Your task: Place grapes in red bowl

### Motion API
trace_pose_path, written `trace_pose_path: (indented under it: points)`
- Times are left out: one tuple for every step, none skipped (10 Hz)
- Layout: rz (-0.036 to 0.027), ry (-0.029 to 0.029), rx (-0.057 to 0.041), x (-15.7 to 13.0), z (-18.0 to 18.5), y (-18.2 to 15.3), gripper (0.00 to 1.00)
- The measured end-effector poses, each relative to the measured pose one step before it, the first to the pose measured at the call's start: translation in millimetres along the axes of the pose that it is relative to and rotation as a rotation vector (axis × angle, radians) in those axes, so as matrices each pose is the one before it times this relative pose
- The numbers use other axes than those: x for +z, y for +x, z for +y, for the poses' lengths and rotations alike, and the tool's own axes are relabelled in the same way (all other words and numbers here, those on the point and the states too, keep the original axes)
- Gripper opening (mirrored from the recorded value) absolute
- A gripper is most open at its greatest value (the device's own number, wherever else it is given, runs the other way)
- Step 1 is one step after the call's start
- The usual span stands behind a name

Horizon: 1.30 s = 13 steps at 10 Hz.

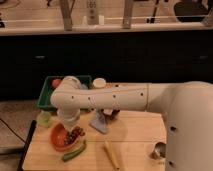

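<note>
No readable text is showing anywhere. The white placard (91,7) on the far ledge is carrying dark marks, too blurred to make out. The white arm (110,97) is showing only small dark dots, no lettering or logo. The gripper (73,131) is hanging at the front-left of the wooden table (135,142), right over the red bowl (57,138) and at the grapes (77,134); nothing on any of these is reading as a label.
</note>
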State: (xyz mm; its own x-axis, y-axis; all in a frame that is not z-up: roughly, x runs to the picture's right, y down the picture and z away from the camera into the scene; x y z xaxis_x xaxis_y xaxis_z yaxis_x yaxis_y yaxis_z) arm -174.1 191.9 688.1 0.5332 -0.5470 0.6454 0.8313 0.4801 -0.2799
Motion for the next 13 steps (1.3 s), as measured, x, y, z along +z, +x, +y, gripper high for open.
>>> trace_pose_path:
  points:
    - [0.00185, 0.0003, -0.00596, -0.12, -0.53, -0.43, 0.21]
    - [0.00192, -0.00017, -0.00526, 0.02, 0.14, 0.06, 0.17]
    - [0.00199, -0.00016, -0.00397, -0.32, 0.13, 0.06, 0.16]
    - [0.00168, 0.00055, -0.00623, 0.13, -1.58, -0.75, 0.16]
    - [0.00297, 0.00063, -0.00585, 0.24, -1.41, -0.26, 0.16]
    - [0.00162, 0.00022, -0.00539, 0.28, -1.22, -0.56, 0.16]
    - [0.00079, 0.00004, -0.0008, 0.07, -0.19, 0.04, 0.16]
    - [0.00006, -0.0001, 0.00037, -0.01, 0.15, 0.14, 0.16]
    - [-0.00012, -0.00004, -0.00021, 0.05, -0.06, -0.09, 0.16]
    - [-0.00004, -0.00002, -0.00013, -0.01, -0.05, -0.08, 0.16]
    - [0.00004, 0.00004, 0.00033, -0.03, 0.08, 0.13, 0.16]
    - [0.00001, 0.00002, -0.0002, -0.01, -0.06, -0.08, 0.16]
    - [-0.00001, -0.00005, 0.00028, 0.01, 0.11, 0.11, 0.16]
